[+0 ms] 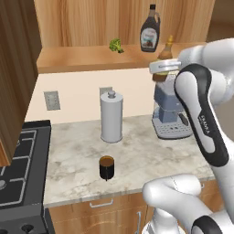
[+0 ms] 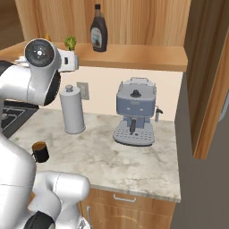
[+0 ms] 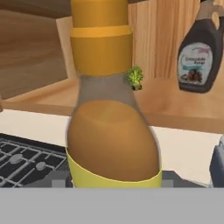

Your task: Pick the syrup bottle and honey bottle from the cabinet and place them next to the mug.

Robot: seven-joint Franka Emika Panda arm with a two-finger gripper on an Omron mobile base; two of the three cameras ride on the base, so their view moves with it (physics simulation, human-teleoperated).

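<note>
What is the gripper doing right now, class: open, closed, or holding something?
Gripper: closed on the honey bottle, held in front of the cabinet shelf.

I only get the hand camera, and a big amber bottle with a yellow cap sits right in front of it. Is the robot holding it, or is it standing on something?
Observer: Holding it. In the left base view the gripper grips the honey bottle in the air, in front of the cabinet shelf.
Operator: Where is the mug that it goes next to?
Observer: The mug stands on the counter near its front edge, in front of a tall grey canister.
Operator: Is any bottle beside the mug?
Observer: None. The syrup bottle stands up on the shelf.
</note>
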